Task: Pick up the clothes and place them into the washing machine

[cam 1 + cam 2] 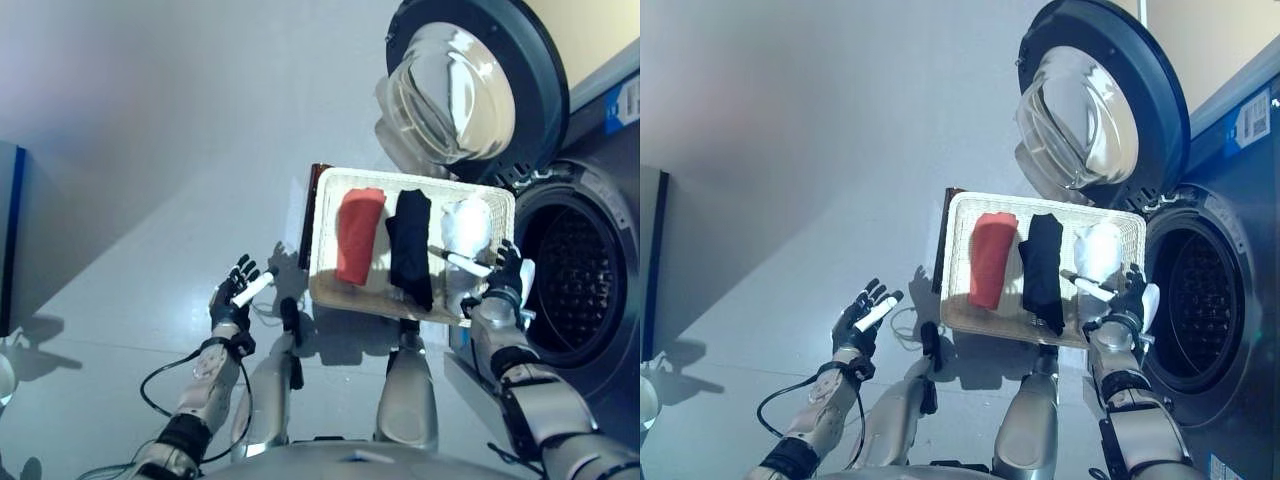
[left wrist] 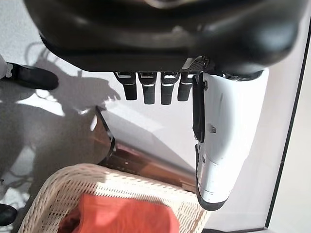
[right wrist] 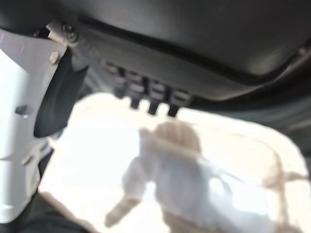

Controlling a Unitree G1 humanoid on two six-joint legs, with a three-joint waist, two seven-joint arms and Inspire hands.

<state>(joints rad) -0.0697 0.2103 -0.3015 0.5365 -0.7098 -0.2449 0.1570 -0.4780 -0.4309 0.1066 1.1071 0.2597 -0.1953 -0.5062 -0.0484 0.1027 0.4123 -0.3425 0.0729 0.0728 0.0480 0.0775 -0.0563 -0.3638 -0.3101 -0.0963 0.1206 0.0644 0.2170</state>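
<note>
Fingers (image 1: pixel 508 258) of the right hand (image 1: pixel 505 280) spread loose over the white garment (image 1: pixel 466 228) in the pale wicker basket (image 1: pixel 330 290) at centre frame, poised to grab.

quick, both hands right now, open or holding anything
Left hand: open, holding nothing, left of the basket.
Right hand: open, over the white garment, not gripping it.

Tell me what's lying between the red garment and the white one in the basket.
A folded black garment lies between the red garment and the white garment, clear in both eye views.
</note>
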